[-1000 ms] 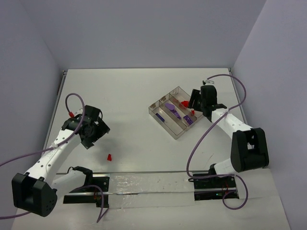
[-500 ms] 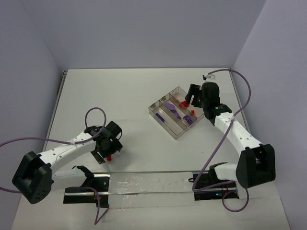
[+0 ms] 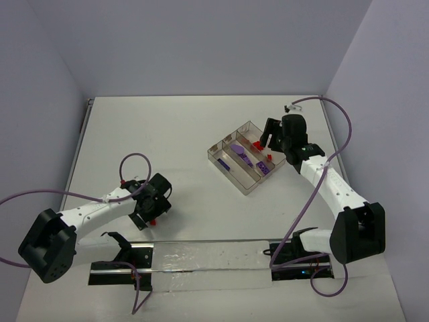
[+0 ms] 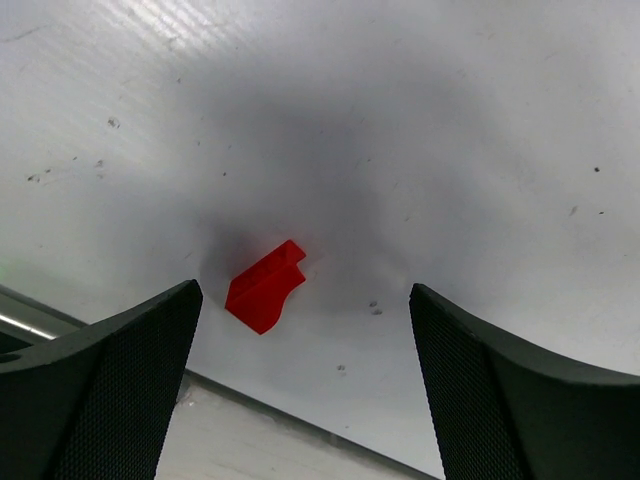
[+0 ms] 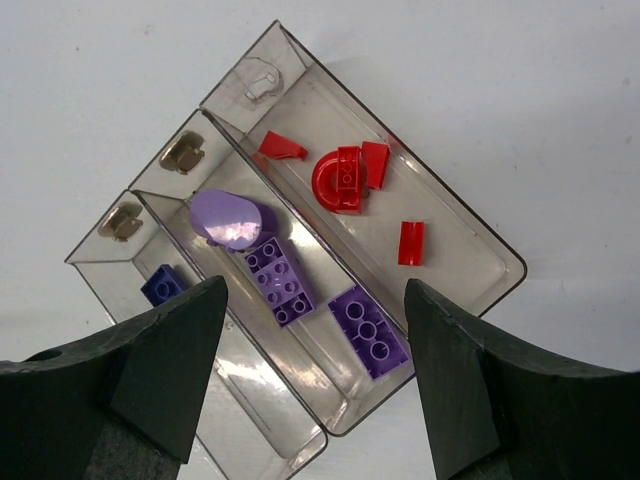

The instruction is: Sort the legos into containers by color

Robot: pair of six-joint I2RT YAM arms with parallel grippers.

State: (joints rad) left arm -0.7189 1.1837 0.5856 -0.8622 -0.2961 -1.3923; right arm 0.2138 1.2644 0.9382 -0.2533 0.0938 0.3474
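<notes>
left claw (image 4: 302, 295): released; your two fingers stand spread wide on either side of the loose red lego (image 4: 265, 290), neither touching it.
loose red lego: lies on the white surface (image 4: 480, 120), closer to the left finger, beside the surface's near edge.
right claw (image 5: 312, 290): released and holding nothing; you see it hover over the clear tray (image 5: 450, 215).
clear tray: three long compartments, set at a slant on the right part of the surface, well apart from the loose red lego.
outer compartment: four red legos, a red arch (image 5: 338, 180) among them.
middle compartment: three purple legos, with a rounded purple piece (image 5: 233, 220) at one end.
third compartment: one small dark blue brick (image 5: 160, 285).
</notes>
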